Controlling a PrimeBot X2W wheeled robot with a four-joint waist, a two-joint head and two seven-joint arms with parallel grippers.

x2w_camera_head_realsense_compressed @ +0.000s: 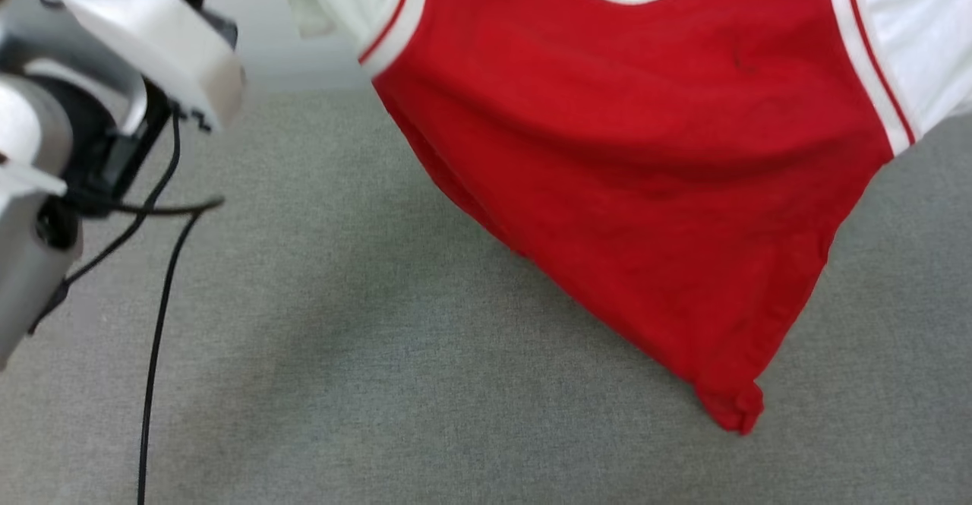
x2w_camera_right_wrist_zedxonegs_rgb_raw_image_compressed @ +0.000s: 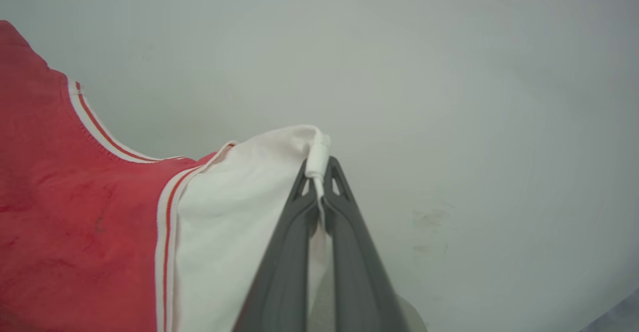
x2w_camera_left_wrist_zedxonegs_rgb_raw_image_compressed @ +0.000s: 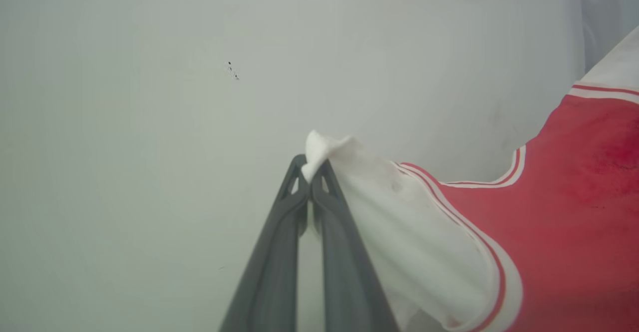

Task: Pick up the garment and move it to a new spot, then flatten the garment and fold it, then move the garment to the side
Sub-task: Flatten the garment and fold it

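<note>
Garment point(x2w_camera_head_realsense_compressed: 645, 148): red T-shirt, white sleeves, hanging spread above the grey surface point(x2w_camera_head_realsense_compressed: 342, 376), one hem corner lowest. Left pincer point(x2w_camera_left_wrist_zedxonegs_rgb_raw_image_compressed: 310, 172): clamped on one sleeve tip. Right pincer point(x2w_camera_right_wrist_zedxonegs_rgb_raw_image_compressed: 318, 177): clamped on the other. Likely purpose: letting the body drape open for carrying.

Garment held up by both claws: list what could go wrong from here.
1. The left claw and right claw each pinch only a white sleeve tip of the garment; either grip could slip.
2. It hangs skewed, with one bunched hem corner lowest; lowered like this, it would likely land crumpled on the grey surface.
3. The black cable trailing from the left arm might snag the cloth.
</note>
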